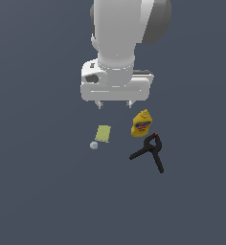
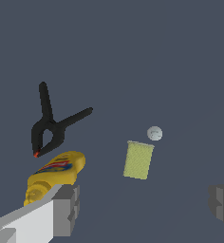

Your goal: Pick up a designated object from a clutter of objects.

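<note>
A white robot gripper (image 1: 115, 103) hangs above a dark grey floor (image 1: 43, 191), its fingers spread wide and holding nothing. Below lies the small flat pale yellow-green block (image 1: 103, 133), with a tiny whitish ball (image 1: 94, 145) just beside one corner. A yellow mustard bottle (image 1: 142, 123) and black spring clamp (image 1: 150, 152) lie together toward the exterior view's right.

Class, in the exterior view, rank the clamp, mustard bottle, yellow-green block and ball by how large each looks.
1. black spring clamp
2. mustard bottle
3. yellow-green block
4. whitish ball
</note>
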Robot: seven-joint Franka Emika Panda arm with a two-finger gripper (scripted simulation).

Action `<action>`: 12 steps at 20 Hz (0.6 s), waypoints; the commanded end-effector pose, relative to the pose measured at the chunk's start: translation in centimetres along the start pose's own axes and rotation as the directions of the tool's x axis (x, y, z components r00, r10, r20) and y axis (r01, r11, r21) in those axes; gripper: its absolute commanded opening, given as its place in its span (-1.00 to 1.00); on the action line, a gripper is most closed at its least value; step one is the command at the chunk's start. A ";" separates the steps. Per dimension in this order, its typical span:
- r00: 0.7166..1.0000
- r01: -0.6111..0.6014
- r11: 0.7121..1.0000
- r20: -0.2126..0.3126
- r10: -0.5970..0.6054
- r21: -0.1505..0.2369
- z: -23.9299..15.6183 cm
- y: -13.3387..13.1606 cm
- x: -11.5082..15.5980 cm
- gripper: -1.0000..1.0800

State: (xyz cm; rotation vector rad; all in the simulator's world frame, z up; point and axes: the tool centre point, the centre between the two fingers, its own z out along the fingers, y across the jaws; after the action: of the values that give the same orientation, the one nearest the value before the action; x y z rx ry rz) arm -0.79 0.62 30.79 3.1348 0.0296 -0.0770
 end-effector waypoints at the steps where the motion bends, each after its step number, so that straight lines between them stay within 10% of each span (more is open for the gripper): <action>1: 1.000 0.000 1.000 0.000 0.000 0.000 0.0 0.0 0.0 0.92; 12: 0.999 0.031 0.999 -0.022 -0.031 -0.018 -1.2 -1.7 0.7 0.92</action>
State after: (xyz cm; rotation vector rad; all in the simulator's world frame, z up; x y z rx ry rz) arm -0.08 2.20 31.89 3.1196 0.0753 -0.0440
